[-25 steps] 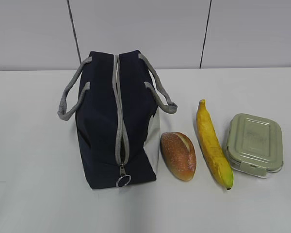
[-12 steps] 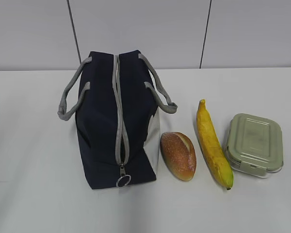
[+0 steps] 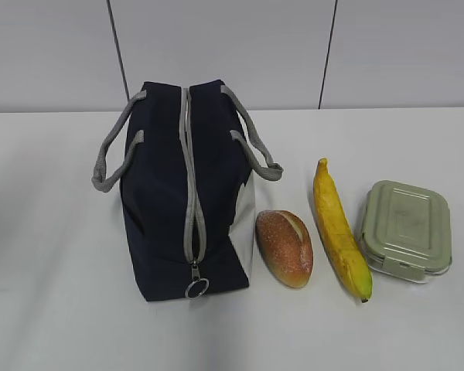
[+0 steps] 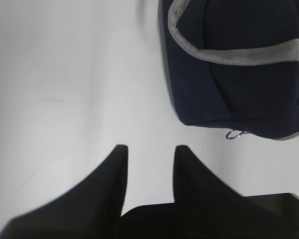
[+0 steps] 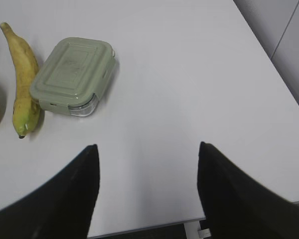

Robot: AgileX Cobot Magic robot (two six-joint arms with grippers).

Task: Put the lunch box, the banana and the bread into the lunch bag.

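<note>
The navy lunch bag (image 3: 170, 201) stands on the white table, zipper open, ring pull (image 3: 196, 287) at its near end. To its right lie the bread (image 3: 284, 247), the banana (image 3: 339, 228) and the sage-green lunch box (image 3: 406, 228), side by side. Neither gripper shows in the exterior view. In the left wrist view my left gripper (image 4: 150, 148) is open and empty over bare table, short of the lunch bag (image 4: 239, 74). In the right wrist view my right gripper (image 5: 147, 147) is wide open and empty, near the table's edge, with the lunch box (image 5: 72, 74) and banana (image 5: 22, 74) ahead at left.
The table's right edge (image 5: 274, 69) and near edge (image 5: 149, 226) show in the right wrist view. Two grey handles (image 3: 112, 154) hang off the bag's sides. Grey wall panels stand behind the table.
</note>
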